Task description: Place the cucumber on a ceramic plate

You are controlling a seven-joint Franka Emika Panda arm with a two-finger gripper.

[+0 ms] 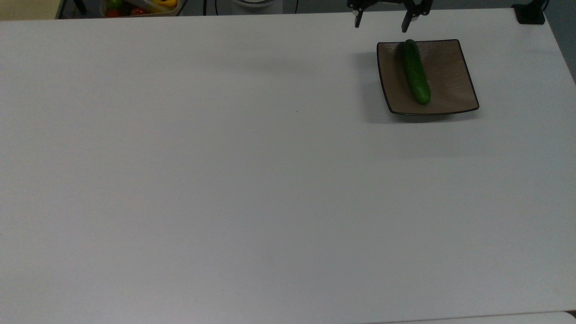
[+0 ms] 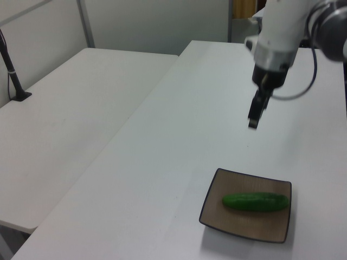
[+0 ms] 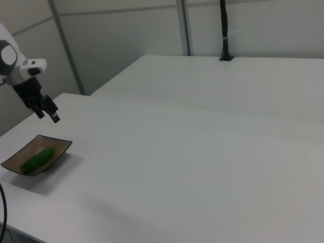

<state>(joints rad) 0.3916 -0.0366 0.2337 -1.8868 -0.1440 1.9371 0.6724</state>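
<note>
The dark-green cucumber (image 1: 415,72) lies flat on the square brown ceramic plate (image 1: 450,76), reaching from near one rim to near the other. In the left view the cucumber (image 2: 255,202) rests lengthwise on the plate (image 2: 238,223), and in the right view the cucumber (image 3: 36,159) sits on the plate (image 3: 39,144) near the table's corner. My gripper (image 1: 381,26) hangs open and empty in the air, well above the table and off to one side of the plate. It is apart from the cucumber in the left view (image 2: 253,122) and in the right view (image 3: 49,117).
A tray of colourful vegetables (image 1: 139,6) stands beyond the table's far edge at the top view's left. A black clamp (image 1: 531,13) sits on the far right corner. A second white table (image 2: 70,108) adjoins, and a black pole (image 3: 224,30) rises behind another table.
</note>
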